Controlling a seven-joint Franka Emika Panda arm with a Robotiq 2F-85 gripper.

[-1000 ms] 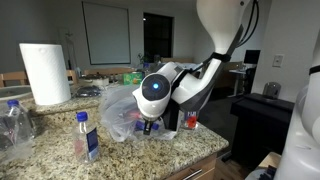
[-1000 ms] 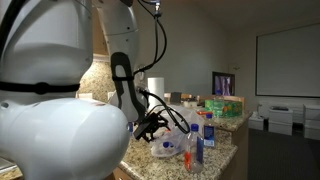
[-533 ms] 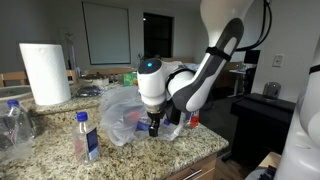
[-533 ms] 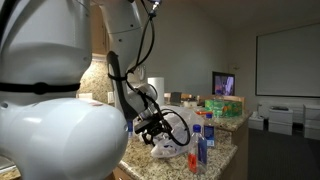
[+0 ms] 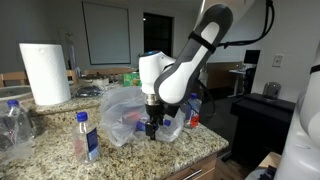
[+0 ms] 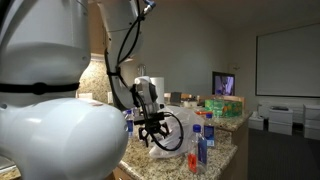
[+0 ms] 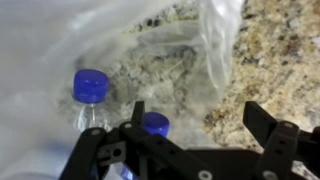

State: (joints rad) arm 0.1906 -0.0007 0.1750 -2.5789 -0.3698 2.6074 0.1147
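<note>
My gripper [image 5: 152, 128] [image 6: 155, 130] points straight down at a crumpled clear plastic bag [image 5: 118, 108] [image 6: 172, 136] on the granite counter. It is open, with nothing between its fingers. In the wrist view the gripper [image 7: 200, 120] hangs just above the bag [image 7: 60, 40], its two dark fingers [image 7: 263, 122] spread wide. Two blue-capped bottles show there: one cap [image 7: 90, 85] to the left, the other cap [image 7: 155, 124] right by the left finger. Whether the bottles lie inside the bag or under it I cannot tell.
A small blue-capped bottle [image 5: 87, 135] stands near the counter's front edge, and a paper towel roll [image 5: 45, 72] stands at the back. Clear bottles [image 5: 12, 122] cluster at the far side. More bottles [image 6: 198, 146] stand beside the bag. Bare granite [image 7: 285, 50] lies next to it.
The arm has swung from a sideways lean to upright, bringing the gripper over the bag and pointing down. The jaws have stayed open.
</note>
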